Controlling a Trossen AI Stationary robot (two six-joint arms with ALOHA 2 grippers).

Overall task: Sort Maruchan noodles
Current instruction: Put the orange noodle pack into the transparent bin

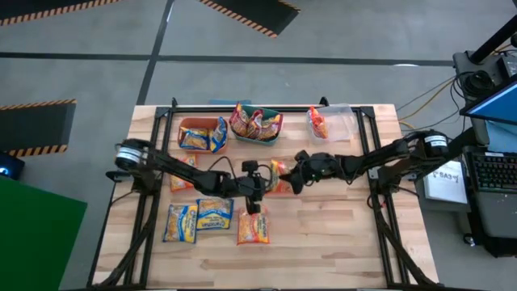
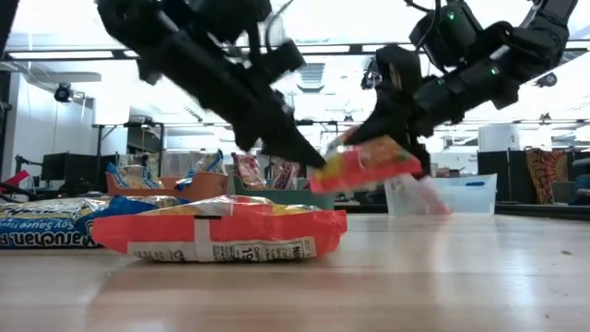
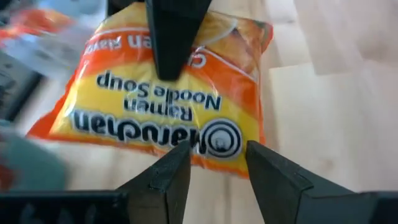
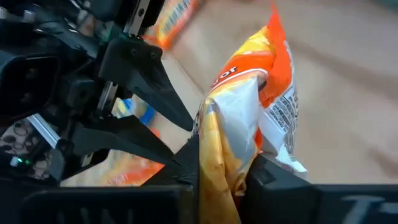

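An orange-and-yellow Maruchan packet (image 1: pixel 279 175) hangs in the air at mid-table between my two grippers. My right gripper (image 1: pixel 297 175) is shut on it. My left gripper (image 1: pixel 265 185) is open, with its fingertips (image 3: pixel 180 163) on either side of the packet's opposite edge. Two blue packets (image 1: pixel 197 218) and an orange one (image 1: pixel 253 228) lie flat on the near part of the table. Another orange packet (image 1: pixel 182 173) lies under my left arm. My right gripper pinches the orange packet's end (image 4: pixel 231 146) between its two fingers, coming slanting down from the table's right. The packet (image 2: pixel 369 164) is lifted clear of the table, roughly level, and is crumpled where the fingers hold it. Whether my left gripper (image 3: pixel 217 160) touches the packet's edge (image 3: pixel 214 163), I cannot tell.
Three bins stand along the far edge: an orange one (image 1: pixel 187 124) with blue packets, a green one (image 1: pixel 275 136) with maroon packets, and a clear one (image 1: pixel 343 121) with an orange packet. Bare wood lies at the near right (image 1: pixel 339 234). Black frame rails run along both sides.
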